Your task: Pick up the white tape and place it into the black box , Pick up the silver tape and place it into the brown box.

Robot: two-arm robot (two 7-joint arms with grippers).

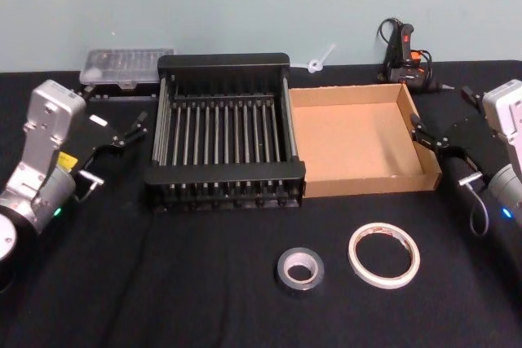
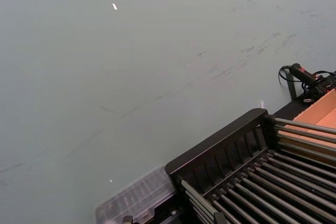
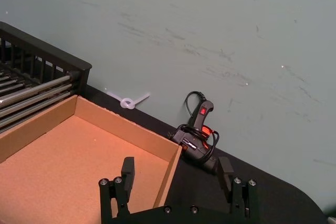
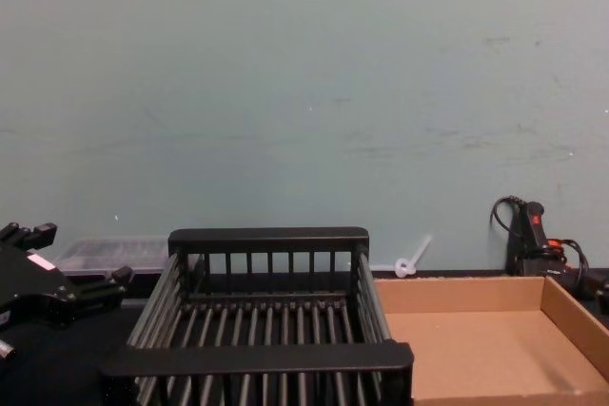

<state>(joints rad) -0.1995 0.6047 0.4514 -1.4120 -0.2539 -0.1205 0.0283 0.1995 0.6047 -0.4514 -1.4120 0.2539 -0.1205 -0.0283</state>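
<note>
The white tape [image 1: 384,255] lies flat on the black cloth at the front right. The silver tape [image 1: 299,270] lies just to its left. Behind them the black box [image 1: 222,182] stands mid-table with nothing on its ribbed bottom. The brown box [image 1: 371,182] touches its right side and also holds nothing. My left gripper [image 1: 129,130] hovers open beside the black box's left wall. My right gripper [image 1: 424,132] is open at the brown box's right wall; the right wrist view shows its fingers [image 3: 127,170] spread wide over that box's corner [image 3: 170,163].
A clear plastic case [image 1: 126,67] sits at the back left behind the black box. A black and red glue gun [image 1: 405,55] with its cord lies at the back right. A small white tie [image 1: 320,60] lies by the wall.
</note>
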